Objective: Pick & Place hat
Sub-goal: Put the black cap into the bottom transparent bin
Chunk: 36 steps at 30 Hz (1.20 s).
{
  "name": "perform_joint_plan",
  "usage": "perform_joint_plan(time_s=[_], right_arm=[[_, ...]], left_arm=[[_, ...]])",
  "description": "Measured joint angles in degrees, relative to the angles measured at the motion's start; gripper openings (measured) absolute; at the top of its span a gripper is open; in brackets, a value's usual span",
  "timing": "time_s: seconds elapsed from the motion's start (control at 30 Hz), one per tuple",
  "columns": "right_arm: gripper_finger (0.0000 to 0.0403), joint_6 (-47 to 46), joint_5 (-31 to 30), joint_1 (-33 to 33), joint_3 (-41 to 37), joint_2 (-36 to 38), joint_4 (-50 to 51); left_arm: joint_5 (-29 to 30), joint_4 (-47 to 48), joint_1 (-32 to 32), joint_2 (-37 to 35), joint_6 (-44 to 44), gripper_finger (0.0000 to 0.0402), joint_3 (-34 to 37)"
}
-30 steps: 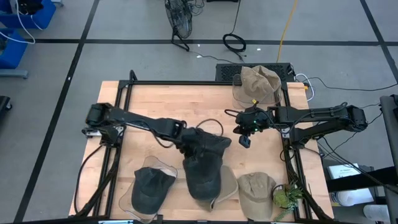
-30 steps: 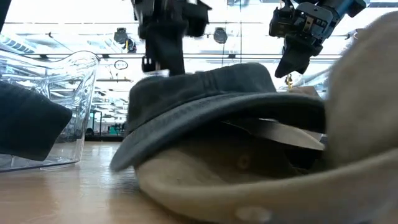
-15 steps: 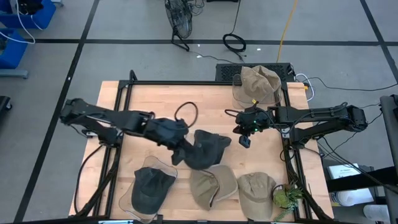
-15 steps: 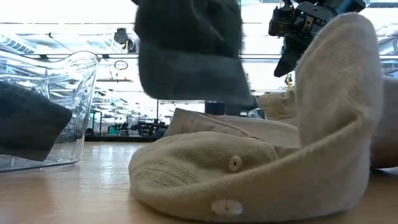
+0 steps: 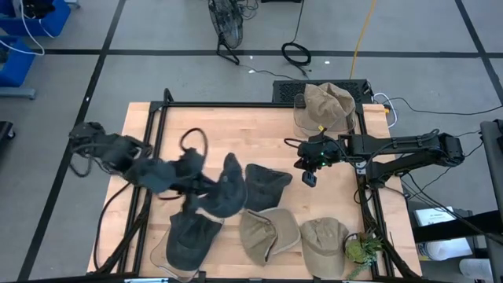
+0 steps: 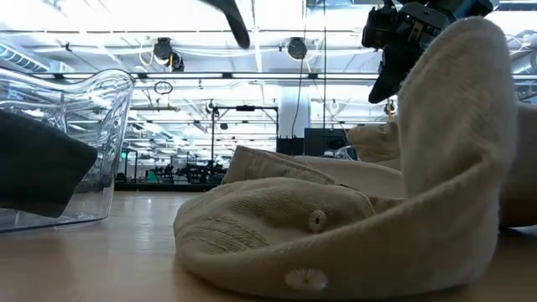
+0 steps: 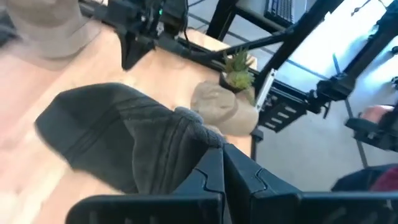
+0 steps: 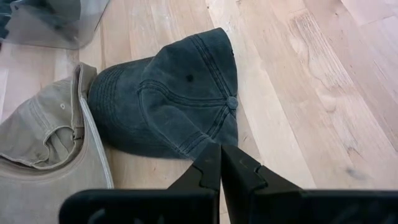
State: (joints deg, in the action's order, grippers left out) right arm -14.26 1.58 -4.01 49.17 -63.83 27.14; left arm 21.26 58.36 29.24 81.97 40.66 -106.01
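Observation:
My left gripper (image 5: pixel 208 191) is shut on a dark grey hat (image 5: pixel 228 189), held in the air over the table's near left part; its arm is blurred. In the low view only a dark tip of that hat (image 6: pixel 233 18) shows at the top. A second dark grey hat (image 8: pixel 174 99) lies crown up on the table's middle. Two tan hats (image 5: pixel 267 234) (image 5: pixel 324 244) lie near the near edge. My right gripper (image 5: pixel 310 177) hangs shut above the table, right of the second dark hat, touching nothing. My left gripper holds the dark grey hat by a bunched part of its cloth (image 7: pixel 193 134), pinched between the two fingers (image 7: pixel 211 174). Which part of the hat that is cannot be told. The hat is lifted clear of the table and stretches out beyond the fingertips.
A clear container (image 5: pixel 169 251) at the near left corner holds another dark hat (image 5: pixel 192 236). A second clear container (image 5: pixel 302 118) at the far right holds a tan hat (image 5: pixel 326 102). A small green plant (image 5: pixel 361 248) stands at the near right corner. Black frame rails (image 5: pixel 236 104) run round the table.
My left arm has lifted the dark grey hat off the tan hat that it covered and swung it up and toward the table's left edge. The tan hat now lies uncovered. The second dark hat has stayed in place.

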Motion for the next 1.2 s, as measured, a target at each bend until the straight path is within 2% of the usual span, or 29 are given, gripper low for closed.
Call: perform_joint_plan(time_s=[0.13,0.23,0.67,0.77,0.9,1.07,1.2], right_arm=[[0.0000,0.00,0.00,0.00,0.00,0.00,-0.02],[0.0000,0.00,0.00,0.00,0.00,0.00,-0.48],[0.0000,0.48,-0.02,0.00,0.00,-0.02,-3.15],[0.0000,0.60,-0.22,0.00,0.00,-0.02,-3.17],[0.0000,1.51,-0.44,0.00,0.00,-0.02,-3.57],[0.0000,1.51,-0.44,-0.01,0.00,-0.02,-5.82],[0.0000,1.70,-0.42,-0.02,0.00,-0.02,-6.92]], left_arm=[[1.68,7.29,3.97,-0.34,7.86,0.0000,-2.12],[1.80,9.25,6.94,0.02,13.39,0.0000,-2.17],[-4.77,14.61,17.85,1.39,37.08,0.0000,-2.21],[-7.17,16.72,18.78,3.11,39.61,0.0000,-2.19],[-6.65,20.25,19.30,5.99,38.94,0.0001,-2.08],[-7.86,20.75,19.20,7.98,42.58,0.0001,2.97],[-10.08,16.61,19.29,8.18,45.68,0.0001,10.16]])
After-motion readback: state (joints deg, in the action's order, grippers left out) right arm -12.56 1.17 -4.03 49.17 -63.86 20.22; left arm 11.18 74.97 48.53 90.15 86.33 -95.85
